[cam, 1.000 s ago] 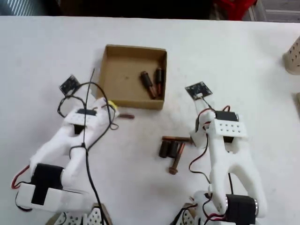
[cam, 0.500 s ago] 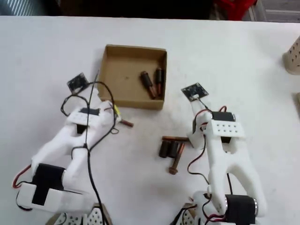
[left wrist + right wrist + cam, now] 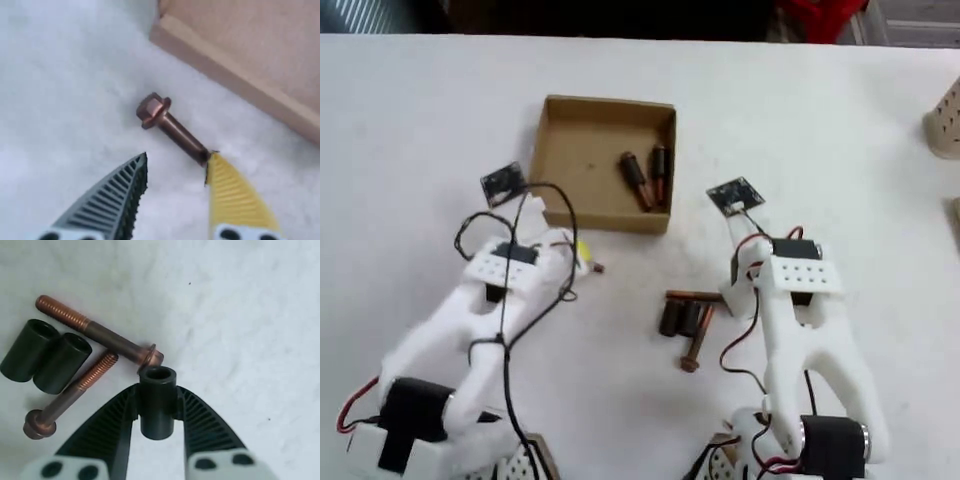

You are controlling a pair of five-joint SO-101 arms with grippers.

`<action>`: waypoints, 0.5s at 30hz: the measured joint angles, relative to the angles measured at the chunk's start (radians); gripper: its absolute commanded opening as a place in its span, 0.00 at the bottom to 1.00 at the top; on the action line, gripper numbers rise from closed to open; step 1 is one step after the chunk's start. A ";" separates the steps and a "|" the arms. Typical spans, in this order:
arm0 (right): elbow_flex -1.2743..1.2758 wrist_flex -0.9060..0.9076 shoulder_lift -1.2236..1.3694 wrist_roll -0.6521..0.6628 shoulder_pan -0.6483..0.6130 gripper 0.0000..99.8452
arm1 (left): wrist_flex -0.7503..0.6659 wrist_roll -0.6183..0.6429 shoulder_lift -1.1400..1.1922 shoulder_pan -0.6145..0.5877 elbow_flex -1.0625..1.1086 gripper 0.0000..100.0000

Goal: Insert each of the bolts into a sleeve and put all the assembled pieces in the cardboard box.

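A copper bolt (image 3: pixel 167 125) lies on the white table beside the cardboard box (image 3: pixel 240 75). My left gripper (image 3: pixel 176 160) is open, and the bolt's threaded end touches the yellow fingertip (image 3: pixel 215 167). In the high view this bolt (image 3: pixel 593 266) sticks out from the left gripper (image 3: pixel 575 260), just in front of the box (image 3: pixel 580 150). My right gripper (image 3: pixel 157 390) is shut on an upright black sleeve (image 3: pixel 157 405). Right before it lie two bolts (image 3: pixel 100 335) (image 3: pixel 75 392) and two black sleeves (image 3: pixel 47 357). Two assembled pieces (image 3: pixel 648 175) rest in the box.
Loose bolts and sleeves (image 3: pixel 685 318) sit mid-table between the arms. Black and red cables (image 3: pixel 510 280) loop over the left arm. A beige perforated object (image 3: pixel 945 125) stands at the right edge. Open table lies beyond the box.
The left arm has swung toward the table's middle and drawn back a little, and the bolt at its tip turned and shifted with it. The right arm moved slightly left, then held still.
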 measured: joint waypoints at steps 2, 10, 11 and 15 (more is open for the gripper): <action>0.000 0.000 0.000 0.000 0.000 0.02 | -0.003 0.002 0.041 -0.011 -0.020 0.11; 0.000 0.000 0.000 0.037 0.000 0.02 | -0.005 0.002 0.213 -0.006 -0.170 0.11; 0.000 0.000 0.000 0.040 0.000 0.02 | -0.003 0.002 0.213 -0.006 -0.172 0.11; 0.000 0.000 0.000 0.046 0.000 0.02 | -0.002 0.002 0.204 -0.037 -0.170 0.13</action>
